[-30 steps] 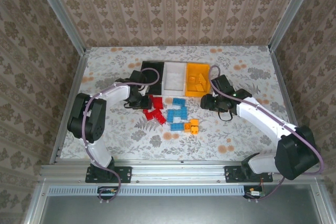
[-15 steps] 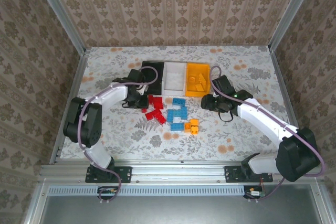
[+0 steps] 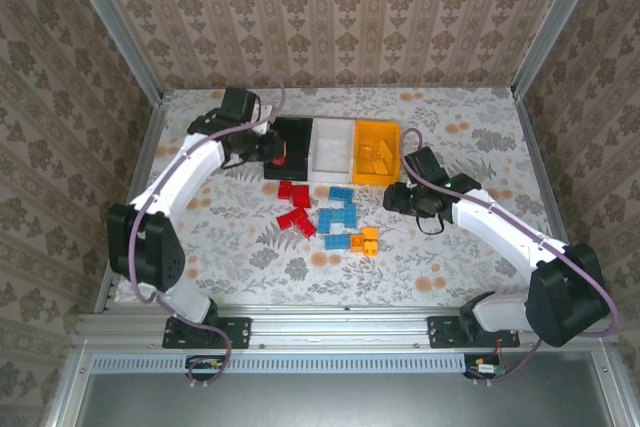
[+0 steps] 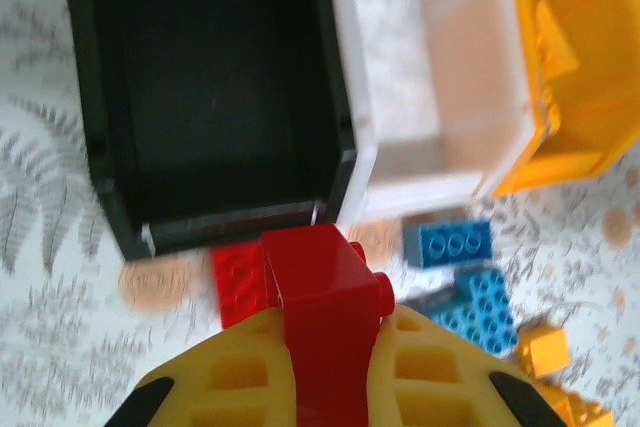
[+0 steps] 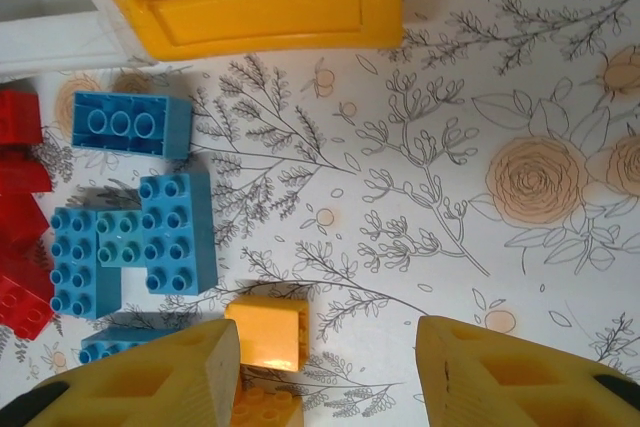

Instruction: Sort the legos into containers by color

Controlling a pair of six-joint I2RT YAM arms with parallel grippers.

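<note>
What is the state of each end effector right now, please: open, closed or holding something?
Left end effector: closed on a red lego.
Right end effector: open, holding nothing.

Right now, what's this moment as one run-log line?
left pincer: shut on red lego, at black bin | right pincer: open, above yellow lego

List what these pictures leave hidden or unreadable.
- Left wrist: the red lego's lower half, buried between the left gripper's fingers.
- Right wrist: the orange-yellow bin's interior, mostly cut off by the top edge.
- Top external: the black bin's left part, covered by the left gripper.
</note>
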